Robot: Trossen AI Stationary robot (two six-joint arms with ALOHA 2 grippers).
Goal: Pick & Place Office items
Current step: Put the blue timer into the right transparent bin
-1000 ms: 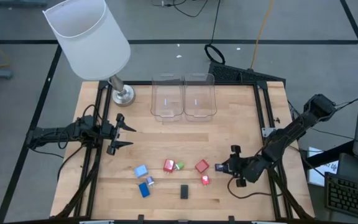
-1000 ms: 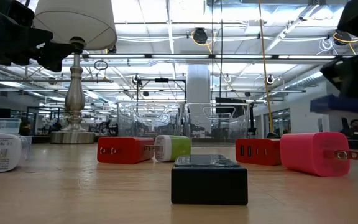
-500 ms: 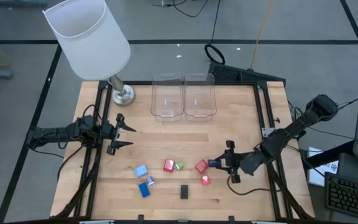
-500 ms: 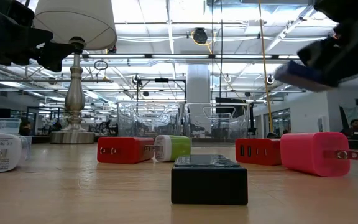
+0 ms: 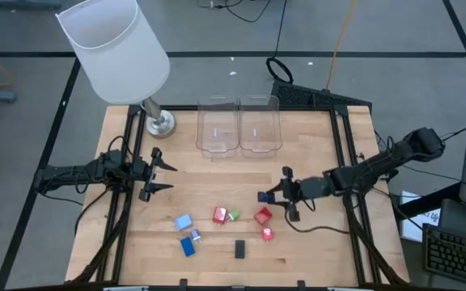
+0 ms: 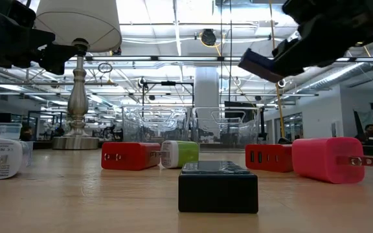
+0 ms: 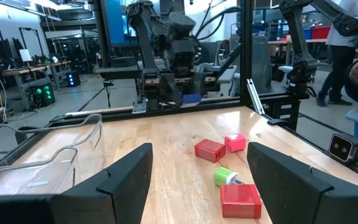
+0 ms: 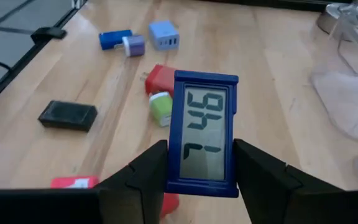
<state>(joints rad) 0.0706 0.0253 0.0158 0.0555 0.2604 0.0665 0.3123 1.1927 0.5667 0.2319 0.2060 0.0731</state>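
I've got the right end effector [image 5: 279, 196] out over the middle-right of the counter [image 5: 314, 250], clamped on a dark blue digital clock [image 8: 202, 132] whose pale display faces my right wrist camera, one finger [image 8: 146, 175] pressed against each long side of its frame. From above, the clock [image 5: 266, 196] shows as a small blue block at the tip of the arm, lifted clear of the wood, just beyond the red charger [image 5: 263, 216] and between the loose items and the two clear bins [image 5: 239, 128]. At counter level I see it hanging high in the air [image 6: 262, 63], tilted, well above everything else. The other pieces lie on the counter: a red charger with a green plug [image 5: 234, 216] touching it [image 5: 220, 215], a pink-red plug [image 5: 267, 234] nearer the front edge, a black block [image 5: 239, 249] closest to the front, a light blue charger [image 5: 184, 221], and a dark blue piece [image 5: 188, 246] with a small pale one beside it. The left end effector [image 5: 162, 172] waits at the left side of the counter with its fingers [image 7: 114, 186] spread apart and nothing between them, near the base of the white-shaded lamp [image 5: 116, 50].
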